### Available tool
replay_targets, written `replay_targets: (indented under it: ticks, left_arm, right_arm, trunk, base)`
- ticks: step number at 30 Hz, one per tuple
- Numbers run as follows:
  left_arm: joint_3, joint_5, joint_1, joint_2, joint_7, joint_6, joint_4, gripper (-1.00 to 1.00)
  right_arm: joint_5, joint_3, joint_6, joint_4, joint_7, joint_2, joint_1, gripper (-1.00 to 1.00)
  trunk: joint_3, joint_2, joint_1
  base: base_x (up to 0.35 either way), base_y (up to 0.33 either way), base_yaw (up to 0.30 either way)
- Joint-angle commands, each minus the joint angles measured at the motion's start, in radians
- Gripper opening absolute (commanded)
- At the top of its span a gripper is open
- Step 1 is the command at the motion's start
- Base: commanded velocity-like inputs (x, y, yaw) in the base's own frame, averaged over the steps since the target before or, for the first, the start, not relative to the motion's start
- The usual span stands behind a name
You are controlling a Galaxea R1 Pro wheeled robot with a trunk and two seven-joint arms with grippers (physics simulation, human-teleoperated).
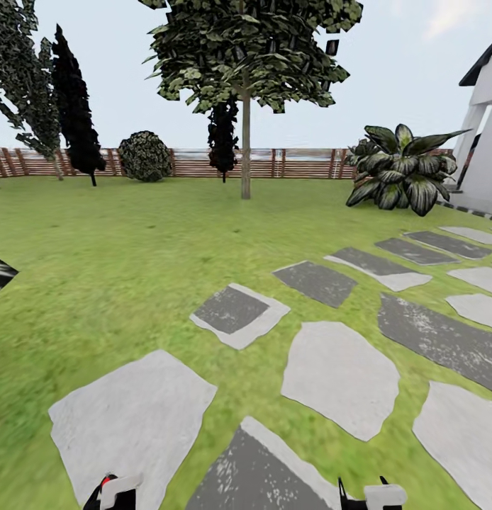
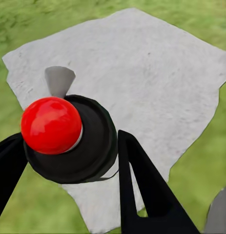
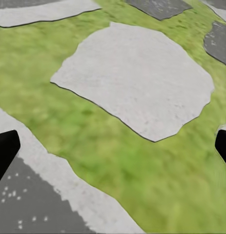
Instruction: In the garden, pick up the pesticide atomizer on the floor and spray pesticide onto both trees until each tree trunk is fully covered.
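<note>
Left claw clamped, right claw agape.

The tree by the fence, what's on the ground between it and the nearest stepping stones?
In the head view, bare lawn lies between the tree and the nearest stepping stones; nothing stands on that stretch.

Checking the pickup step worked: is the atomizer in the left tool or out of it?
In it: the left tool has its black fingers on either side of the pesticide atomizer, above a paving stone.

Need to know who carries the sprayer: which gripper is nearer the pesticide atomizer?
Left. The left gripper has its fingers around the pesticide atomizer; the right gripper hangs open over grass and paving stones.
</note>
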Motion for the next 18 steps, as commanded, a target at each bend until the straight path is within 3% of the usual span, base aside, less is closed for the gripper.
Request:
replay_targets:
  ticks: [1, 18]
  left_arm:
    - [0.000, 0.000, 0.000, 0.000, 0.000, 0.000, 0.000, -1.00]
    - [0.000, -0.001, 0.000, 0.000, 0.000, 0.000, 0.000, -1.00]
  right_arm:
    - [0.000, 0.000, 0.000, 0.000, 0.000, 0.000, 0.000, 1.00]
    - [0.000, 0.000, 0.000, -0.001, 0.000, 0.000, 0.000, 1.00]
  trunk:
    - [0.000, 0.000, 0.000]
    - [0.000, 0.000, 0.000]
  base:
    - [0.340, 0.000, 0.000]
    - [0.340, 0.000, 0.000]
